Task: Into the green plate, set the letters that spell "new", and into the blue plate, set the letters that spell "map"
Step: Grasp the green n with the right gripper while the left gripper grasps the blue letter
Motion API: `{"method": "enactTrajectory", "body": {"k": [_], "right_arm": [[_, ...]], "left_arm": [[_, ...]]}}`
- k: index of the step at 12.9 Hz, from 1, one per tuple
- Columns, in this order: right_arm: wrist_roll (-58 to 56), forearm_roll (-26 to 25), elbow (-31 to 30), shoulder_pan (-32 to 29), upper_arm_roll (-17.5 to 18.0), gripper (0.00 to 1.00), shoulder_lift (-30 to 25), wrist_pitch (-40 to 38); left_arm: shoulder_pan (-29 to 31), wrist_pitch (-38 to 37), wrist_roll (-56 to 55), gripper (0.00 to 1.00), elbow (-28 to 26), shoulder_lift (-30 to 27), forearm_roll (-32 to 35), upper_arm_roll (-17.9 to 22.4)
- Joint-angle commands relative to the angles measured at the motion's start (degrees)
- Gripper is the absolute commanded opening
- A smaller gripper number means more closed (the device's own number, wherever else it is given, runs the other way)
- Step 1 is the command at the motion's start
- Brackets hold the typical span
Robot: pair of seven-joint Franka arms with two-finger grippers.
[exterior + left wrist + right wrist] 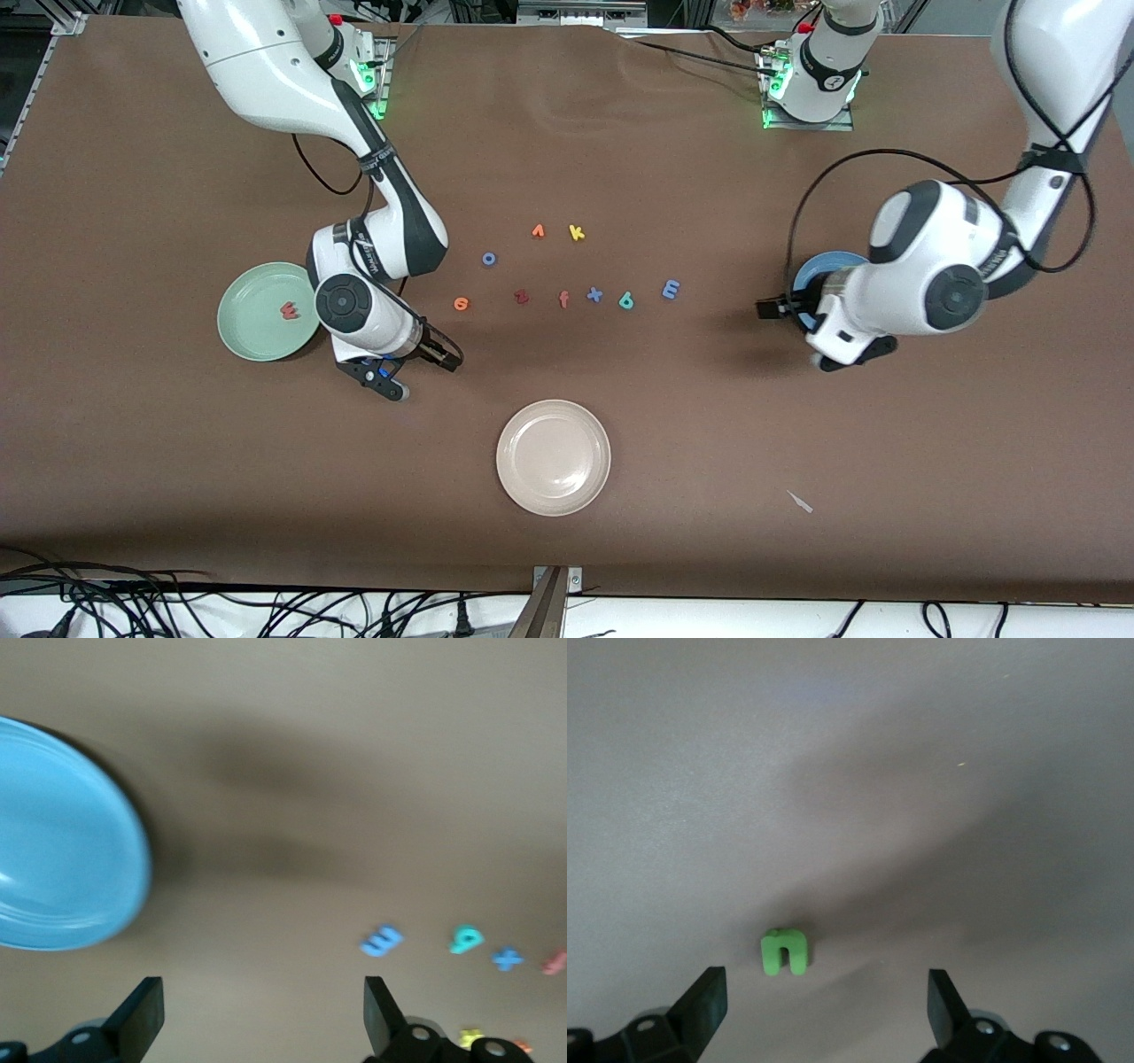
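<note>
Both claws gape empty: right claw (824,1014) over the green n (784,952), light, soft foam; pinch its flat sides. Left claw (264,1019) hangs beside the blue plate (53,842).

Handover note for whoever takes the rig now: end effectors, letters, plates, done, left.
Left end effector: open, empty, beside the blue plate.
Right end effector: open, empty, above the green "n" on the table.
Done: red "w" in the green plate.
Left: "n", orange "e"; blue "m" and teal letter on the table. Yellow map letter not identifiable; blue plate mostly hidden by the left arm.
</note>
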Motion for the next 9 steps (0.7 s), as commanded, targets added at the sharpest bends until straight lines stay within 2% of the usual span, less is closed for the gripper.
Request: {"method": "enactTrajectory", "body": {"k": [1, 3, 6, 8, 9], "right_arm": [[0.38, 1.1, 1.76, 0.63, 0.28, 1.0, 2.46, 1.74], [-0.06, 1.1, 1.76, 0.71, 0.28, 1.0, 3.08, 2.88], [0.03, 1.18, 2.46, 0.71, 0.37, 0.97, 4.48, 3.94], [-0.06, 1.1, 2.55, 0.8, 0.97, 0.85, 5.1, 5.17], [-0.15, 1.18, 2.55, 0.71, 1.15, 0.74, 5.1, 5.26]], "left_arm": [[-5.17, 4.94, -4.67, 0.99, -2.86, -0.33, -0.51, -0.25], [-8.17, 10.46, -7.13, 0.96, -5.31, -0.24, 0.63, -0.08], [-11.61, 17.85, -13.98, 0.96, -8.4, 2.21, 8.17, 0.28], [-13.97, 18.66, -15.75, 0.96, -9.36, 3.79, 12.48, 0.63], [-14.77, 18.75, -16.89, 0.96, -9.98, 3.97, 15.46, 1.24]]}}
